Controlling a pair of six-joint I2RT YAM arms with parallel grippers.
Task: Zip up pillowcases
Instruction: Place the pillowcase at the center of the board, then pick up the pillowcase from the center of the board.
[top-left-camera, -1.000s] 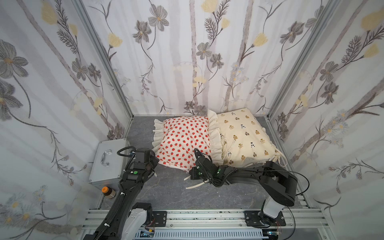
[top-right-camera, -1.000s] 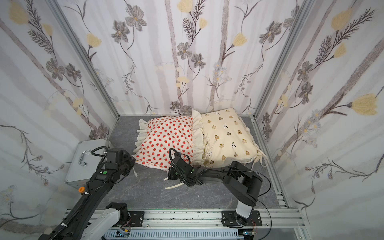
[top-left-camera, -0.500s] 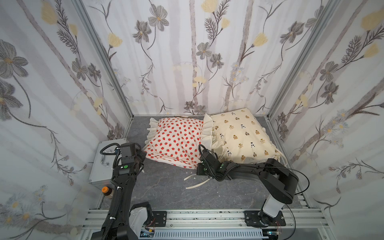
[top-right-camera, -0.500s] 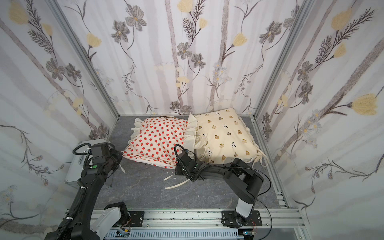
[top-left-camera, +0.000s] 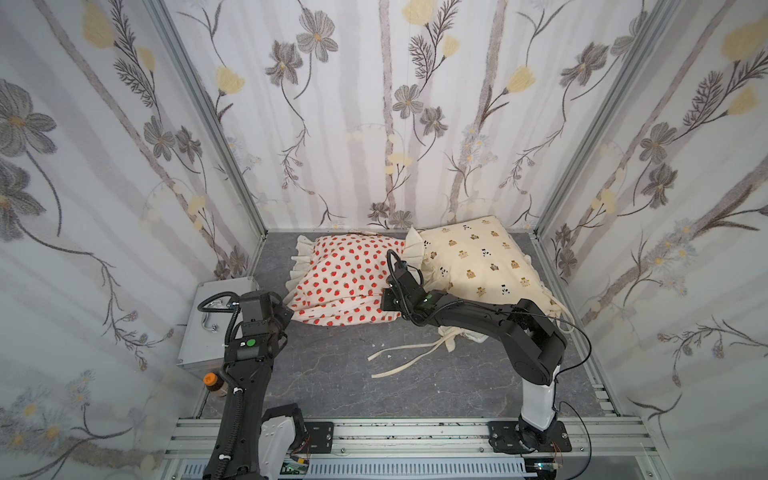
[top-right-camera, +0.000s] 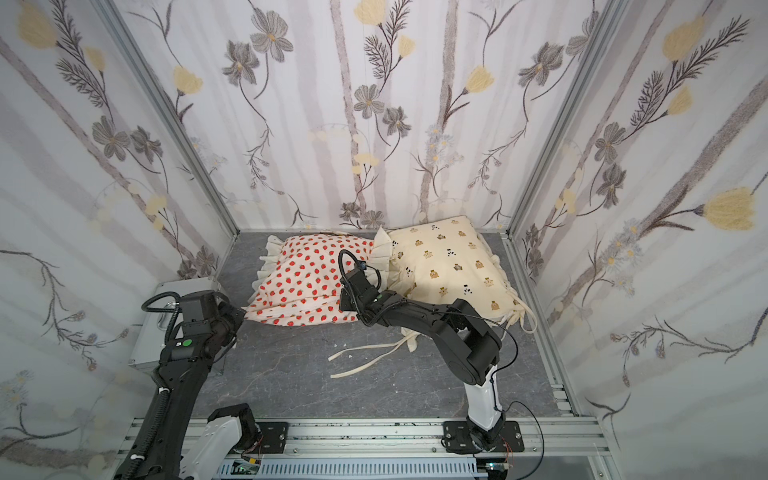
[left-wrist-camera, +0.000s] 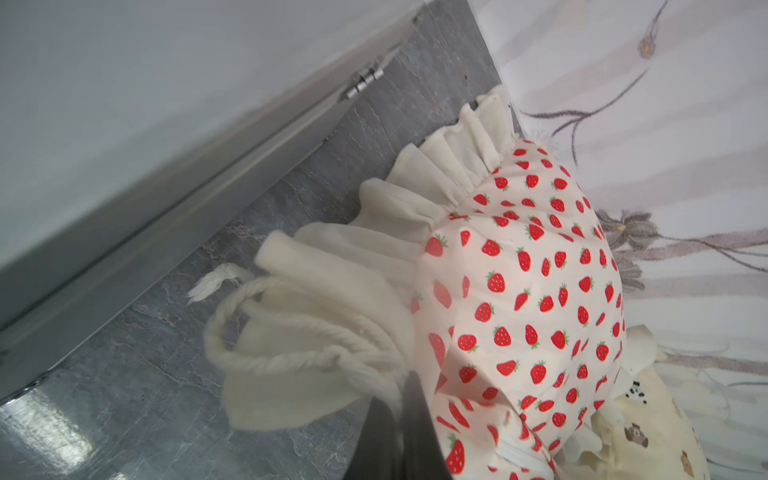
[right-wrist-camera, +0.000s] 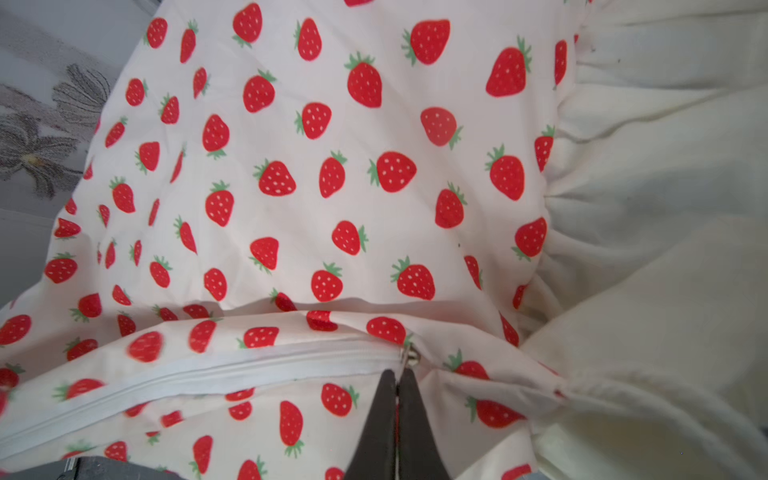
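In both top views the strawberry pillowcase (top-left-camera: 345, 282) lies on the gray floor (top-left-camera: 332, 374) at the back, touching the bear pillowcase (top-left-camera: 478, 262). Only the wrist views show the grips. The left gripper (left-wrist-camera: 401, 411) is pinched tight on its ruffled corner, and the right gripper (right-wrist-camera: 398, 376) on the tiny zipper pull (right-wrist-camera: 410, 356).

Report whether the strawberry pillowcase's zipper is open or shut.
Shut along its visible length: the zipper lies closed up to the slider near the ruffle. Past the slider, cannot tell.
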